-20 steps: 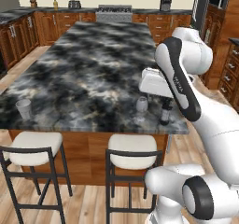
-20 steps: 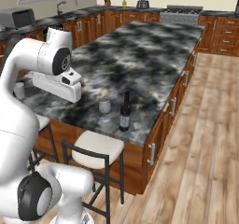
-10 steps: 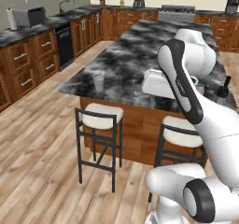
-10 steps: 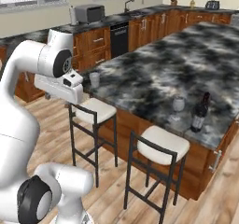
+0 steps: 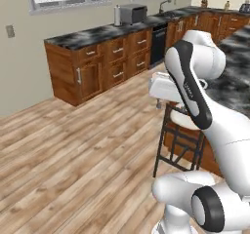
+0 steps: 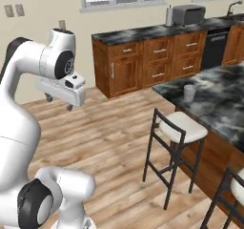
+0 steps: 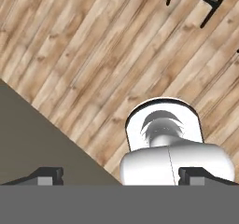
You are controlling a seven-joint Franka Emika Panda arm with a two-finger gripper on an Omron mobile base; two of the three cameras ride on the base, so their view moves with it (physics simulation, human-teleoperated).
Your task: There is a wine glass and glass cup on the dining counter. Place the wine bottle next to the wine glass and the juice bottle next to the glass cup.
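My gripper hanging over bare wood floor, fingers spread apart and empty, glass cup on the dining counter, stool beside it

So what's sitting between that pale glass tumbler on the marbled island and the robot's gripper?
In the right base view, a black-framed stool with a cream seat and bare wood floor separate the short clear glass cup from the gripper.

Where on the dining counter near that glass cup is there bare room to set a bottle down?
The dining counter is bare marble all around the glass cup: toward the stool-side edge and along the top to its right. The stool crowds the floor just below that edge.
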